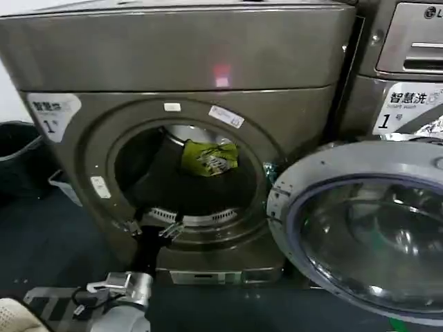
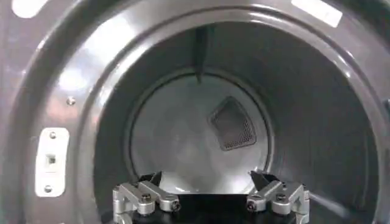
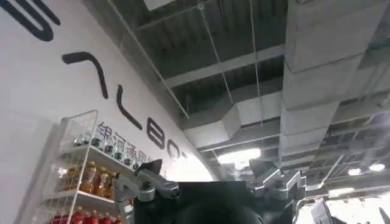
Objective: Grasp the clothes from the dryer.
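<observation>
The dryer [image 1: 187,62], a big grey-bronze metal front-loader, stood with its glass-fronted door [image 1: 360,235] swung wide and its smooth round drum exposed. The left gripper [image 1: 152,228] hung at the lower lip of the porthole with its jaws spread and empty, while the right gripper [image 3: 210,185], also open, pointed up at the ceiling, well away. The clothes [image 1: 209,158], a small crumpled yellow-green garment, lay deeper in the drum, above and to the right of the left gripper.
</observation>
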Controlling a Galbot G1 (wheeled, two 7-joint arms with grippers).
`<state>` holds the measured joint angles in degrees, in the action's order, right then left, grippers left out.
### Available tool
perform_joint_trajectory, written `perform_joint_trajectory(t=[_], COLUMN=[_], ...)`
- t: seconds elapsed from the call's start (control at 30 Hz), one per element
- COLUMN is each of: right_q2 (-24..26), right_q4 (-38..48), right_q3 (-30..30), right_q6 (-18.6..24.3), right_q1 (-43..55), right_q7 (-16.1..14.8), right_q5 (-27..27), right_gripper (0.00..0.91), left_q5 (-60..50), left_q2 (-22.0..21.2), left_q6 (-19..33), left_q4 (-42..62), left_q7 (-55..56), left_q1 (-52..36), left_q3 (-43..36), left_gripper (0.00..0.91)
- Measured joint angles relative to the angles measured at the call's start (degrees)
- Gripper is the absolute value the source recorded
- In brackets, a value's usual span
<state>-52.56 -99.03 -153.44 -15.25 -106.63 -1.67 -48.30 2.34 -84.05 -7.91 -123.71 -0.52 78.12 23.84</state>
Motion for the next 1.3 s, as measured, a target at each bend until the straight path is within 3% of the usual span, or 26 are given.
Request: perform_joint_trajectory(t=[1.3], right_q2=[-0.2], right_q4=[-0.3], right_q3=[-0.8], right_q6=[0.3], right_q1=[-0.3], right_q7=[0.1], right_q5=[-0.7], right_gripper=[0.907], left_q5=[0.1], left_q2=[0.2], left_q6=[0.0], left_q4=[0.5], left_q7=[-0.2], left_q1=[-0.6], left_q3=[-0.2], left_gripper=[0.907])
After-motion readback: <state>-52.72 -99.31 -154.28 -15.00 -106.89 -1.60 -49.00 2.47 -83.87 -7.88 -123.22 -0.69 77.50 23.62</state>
